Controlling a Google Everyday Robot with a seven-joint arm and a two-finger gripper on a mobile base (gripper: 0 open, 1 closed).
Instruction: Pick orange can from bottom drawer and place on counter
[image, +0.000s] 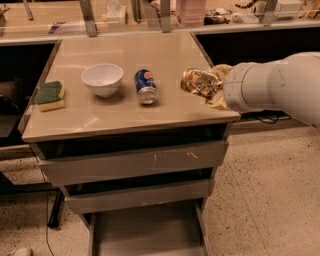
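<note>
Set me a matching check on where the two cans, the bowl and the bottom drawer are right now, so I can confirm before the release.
Things:
1. orange can
2. blue can
3. white bowl
4. bottom drawer

States:
A. lying on its side on the counter
B. pulled open, near the floor
C. held in the gripper, above the counter's right edge
D. upright, between the sponge and the blue can

Pairs: 1-C, 2-A, 3-D, 4-B
</note>
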